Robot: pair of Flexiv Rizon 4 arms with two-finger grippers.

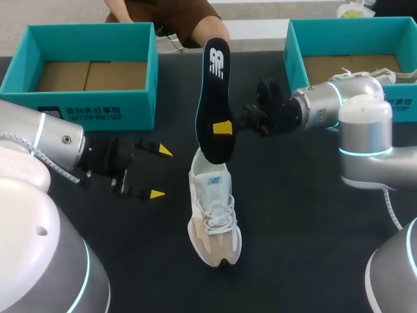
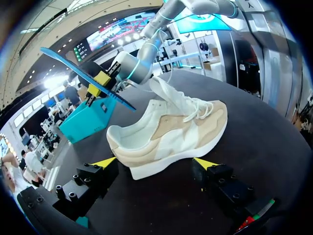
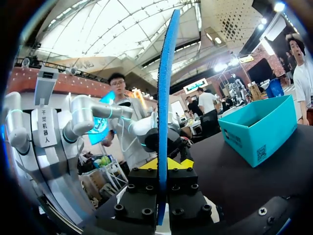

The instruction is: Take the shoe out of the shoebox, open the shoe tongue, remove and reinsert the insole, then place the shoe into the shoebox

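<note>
Insole (image 1: 215,98) up in the air, folks, and my right gripper (image 1: 225,127) has it: both yellow-tipped fingers are pressed on it from either side, low on its length. It stands almost on end, dark face toward the head camera. In the right wrist view, the insole (image 3: 164,98) shows edge-on as a thin blue strip rising straight out from between the fingers of my right gripper (image 3: 161,164).

Its lower end hangs just over the opening of the shoe (image 1: 214,215). The shoe sits upright on its sole on the dark worktop (image 1: 306,215), laces loose, outside both boxes. The left shoebox (image 1: 85,72) and the right shoebox (image 1: 352,39) both stand at the far side.

My left gripper (image 1: 156,173) hangs low beside the shoe, fingers spread wide and holding nothing. From the left wrist, the shoe (image 2: 166,137) lies side-on just ahead of those parted tips (image 2: 155,162), not touching them.
</note>
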